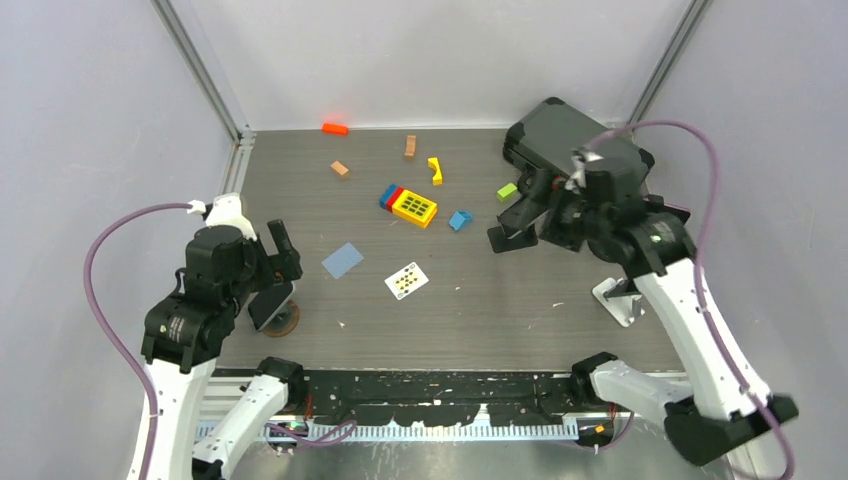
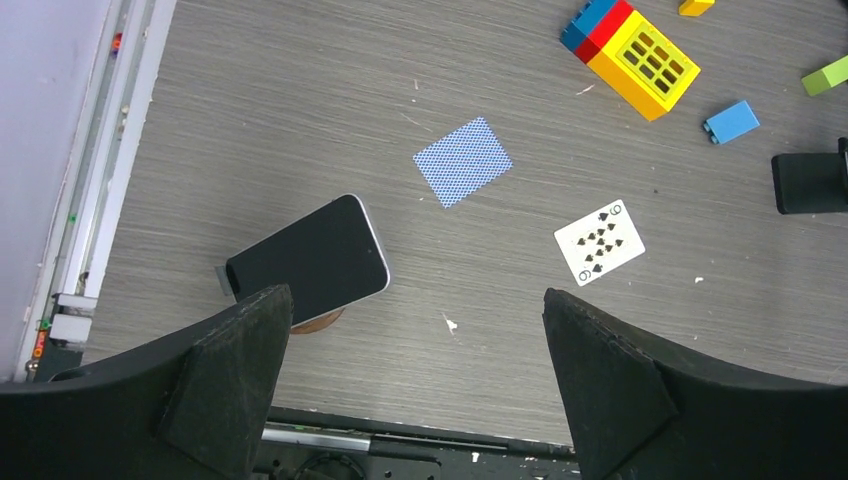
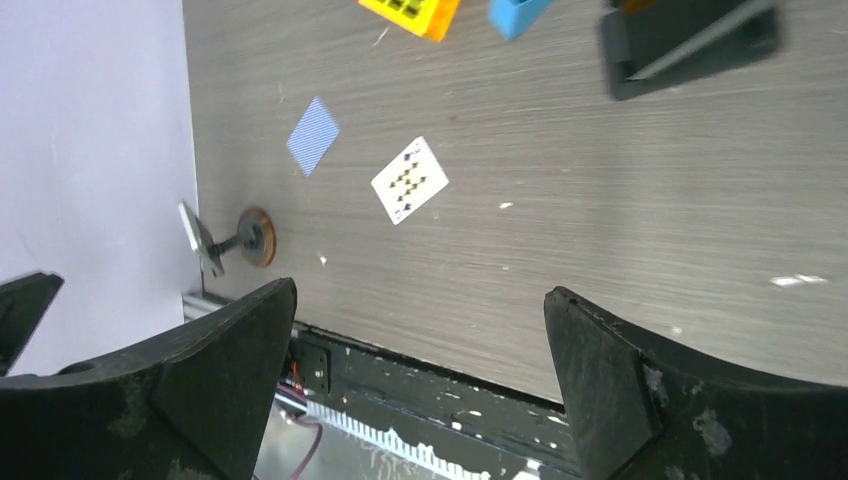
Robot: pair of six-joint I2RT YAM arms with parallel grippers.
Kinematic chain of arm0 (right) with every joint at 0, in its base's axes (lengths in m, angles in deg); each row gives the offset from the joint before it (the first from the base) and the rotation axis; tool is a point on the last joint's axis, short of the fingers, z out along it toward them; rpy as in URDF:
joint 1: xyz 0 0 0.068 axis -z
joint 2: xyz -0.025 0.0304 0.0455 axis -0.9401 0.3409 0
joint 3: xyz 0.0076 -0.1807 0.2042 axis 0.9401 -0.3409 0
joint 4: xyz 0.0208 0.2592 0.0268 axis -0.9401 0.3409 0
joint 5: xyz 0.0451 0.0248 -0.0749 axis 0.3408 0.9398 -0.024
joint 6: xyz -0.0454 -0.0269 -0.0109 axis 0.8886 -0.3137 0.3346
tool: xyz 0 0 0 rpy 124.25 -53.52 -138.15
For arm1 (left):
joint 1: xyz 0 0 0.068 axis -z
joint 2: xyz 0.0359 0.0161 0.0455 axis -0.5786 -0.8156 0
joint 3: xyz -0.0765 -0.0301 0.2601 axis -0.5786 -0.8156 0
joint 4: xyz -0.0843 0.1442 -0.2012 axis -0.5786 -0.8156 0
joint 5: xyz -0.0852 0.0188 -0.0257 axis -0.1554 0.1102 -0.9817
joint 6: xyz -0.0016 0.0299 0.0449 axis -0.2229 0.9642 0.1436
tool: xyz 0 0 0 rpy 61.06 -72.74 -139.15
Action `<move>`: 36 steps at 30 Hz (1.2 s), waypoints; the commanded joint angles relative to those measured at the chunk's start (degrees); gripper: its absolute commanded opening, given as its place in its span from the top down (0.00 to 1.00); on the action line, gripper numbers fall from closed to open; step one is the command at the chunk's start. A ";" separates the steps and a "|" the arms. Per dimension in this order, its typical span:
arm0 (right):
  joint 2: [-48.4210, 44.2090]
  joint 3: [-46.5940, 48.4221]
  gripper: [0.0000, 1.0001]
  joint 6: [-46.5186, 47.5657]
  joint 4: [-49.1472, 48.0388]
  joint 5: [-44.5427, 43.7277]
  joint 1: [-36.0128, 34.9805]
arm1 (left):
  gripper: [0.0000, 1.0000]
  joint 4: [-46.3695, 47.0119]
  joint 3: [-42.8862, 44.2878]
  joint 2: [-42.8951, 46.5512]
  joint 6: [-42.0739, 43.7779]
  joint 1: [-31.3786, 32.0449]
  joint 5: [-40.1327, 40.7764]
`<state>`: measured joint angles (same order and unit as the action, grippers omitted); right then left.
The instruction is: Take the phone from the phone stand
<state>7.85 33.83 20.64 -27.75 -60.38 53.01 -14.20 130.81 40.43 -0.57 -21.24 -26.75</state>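
Note:
A black phone (image 2: 310,258) with a silver rim leans tilted on a small stand with a round brown base (image 2: 320,322) near the table's front left. It also shows in the top view (image 1: 270,303), and edge-on in the right wrist view (image 3: 198,238). My left gripper (image 2: 415,385) is open and empty, hovering just above and in front of the phone, its left finger (image 2: 230,380) over the phone's near edge. In the top view the left gripper (image 1: 278,262) sits right behind the phone. My right gripper (image 3: 420,390) is open and empty, raised high at the far right (image 1: 550,140).
A blue-backed card (image 1: 343,260) and a face-up spades card (image 1: 406,281) lie mid-table. A yellow, red and blue block (image 1: 410,205) and several small loose blocks lie further back. A black stand-like object (image 1: 505,238) and a white bracket (image 1: 620,300) are on the right.

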 commanded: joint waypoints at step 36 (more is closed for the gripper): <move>71.97 41.08 0.33 -16.90 -42.54 -1.51 -46.49 | 0.00 -6.60 6.25 3.07 3.87 3.91 18.94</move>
<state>79.52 71.88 3.74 -70.91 -59.70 6.84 -21.74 136.76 42.73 2.14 -17.66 -9.18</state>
